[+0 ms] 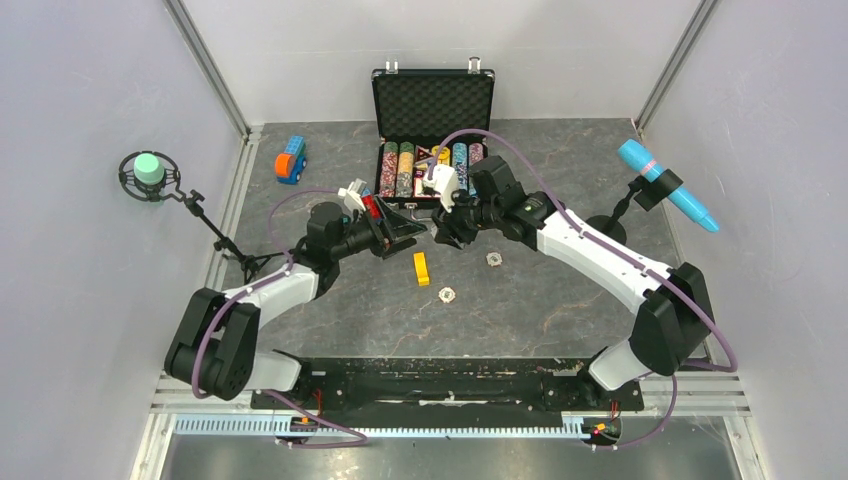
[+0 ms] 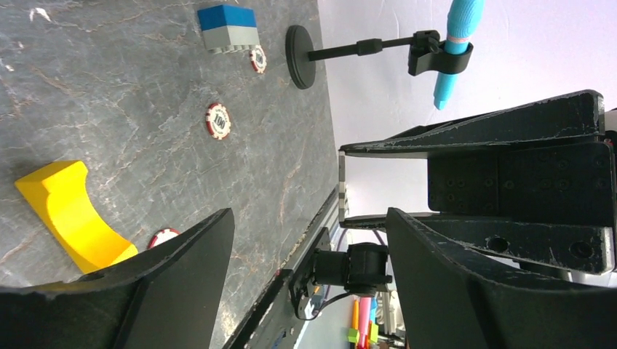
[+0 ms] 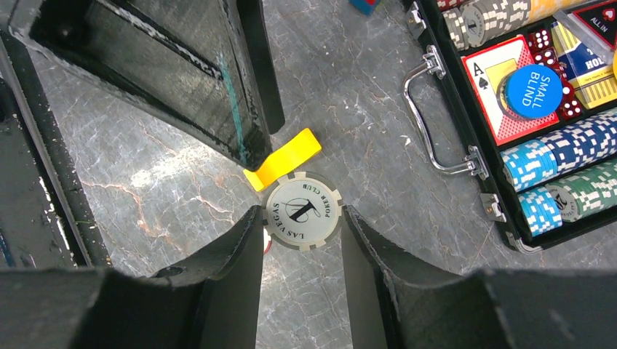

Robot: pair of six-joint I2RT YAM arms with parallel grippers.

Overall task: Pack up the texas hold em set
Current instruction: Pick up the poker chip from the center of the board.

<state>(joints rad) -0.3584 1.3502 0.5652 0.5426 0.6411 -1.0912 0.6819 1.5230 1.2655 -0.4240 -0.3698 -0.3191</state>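
Note:
The texas hold em set's black case stands open at the back, with rows of coloured chips in it. In the right wrist view its silver handle and chip rows lie at the right. My right gripper is shut on a grey Las Vegas chip, held on edge above the table in front of the case. My left gripper is open and holds nothing, close to the right gripper. Loose red-and-white chips lie on the table; another is half hidden by a finger.
A yellow block lies just below the two grippers. Two loose chips rest near it. Toy bricks sit left of the case. A green microphone stand is far left, a blue one at right.

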